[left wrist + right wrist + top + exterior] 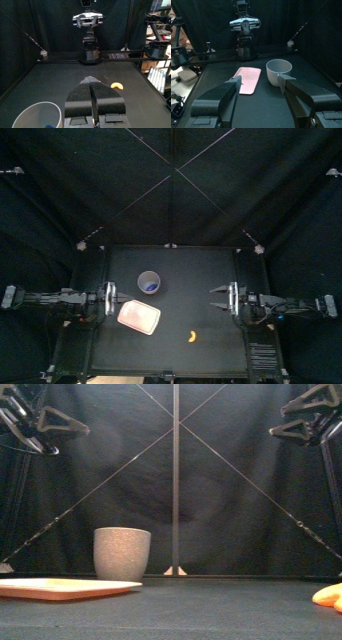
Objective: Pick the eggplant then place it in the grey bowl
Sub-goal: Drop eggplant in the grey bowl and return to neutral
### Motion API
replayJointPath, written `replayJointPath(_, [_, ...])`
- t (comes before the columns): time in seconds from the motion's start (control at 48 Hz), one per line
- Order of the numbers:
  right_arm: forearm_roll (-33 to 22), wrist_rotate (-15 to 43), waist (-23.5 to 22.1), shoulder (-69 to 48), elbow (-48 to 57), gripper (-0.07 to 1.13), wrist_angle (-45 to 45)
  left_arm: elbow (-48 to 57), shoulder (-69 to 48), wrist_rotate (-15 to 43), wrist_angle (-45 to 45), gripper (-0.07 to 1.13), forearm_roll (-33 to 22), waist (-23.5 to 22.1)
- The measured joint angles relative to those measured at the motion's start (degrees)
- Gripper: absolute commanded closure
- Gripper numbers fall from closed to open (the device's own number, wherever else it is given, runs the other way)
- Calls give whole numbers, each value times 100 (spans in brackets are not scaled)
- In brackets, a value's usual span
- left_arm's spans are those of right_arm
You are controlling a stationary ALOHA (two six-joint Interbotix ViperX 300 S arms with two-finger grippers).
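A: Jaws?
B: Left gripper (91, 80) pressed together, empty; right gripper (260, 78) spread wide, empty.
A: Orange toy (194, 336)?
B: Lying on worktop (187, 278), front-right of pink tray (139, 316), well apart from grey cup (150, 281).

The black table (187, 293) carries three kinds of things, one of each: one tall grey speckled cup (150, 281), one flat pink tray (139, 316), one small orange crescent toy (193, 336).

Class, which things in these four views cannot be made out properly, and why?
1. orange toy: front view, cut off by the right edge; top view, too small to tell what food it is.
2. grey cup inside: front view, hidden by its own wall; top view, bluish patch too small to identify.
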Motion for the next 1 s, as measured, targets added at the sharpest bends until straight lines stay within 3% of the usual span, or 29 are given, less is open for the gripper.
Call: replayJointPath(1.0, [-18, -62, -53, -9, 88, 13, 0, 18, 0, 0, 0, 109, 9, 9])
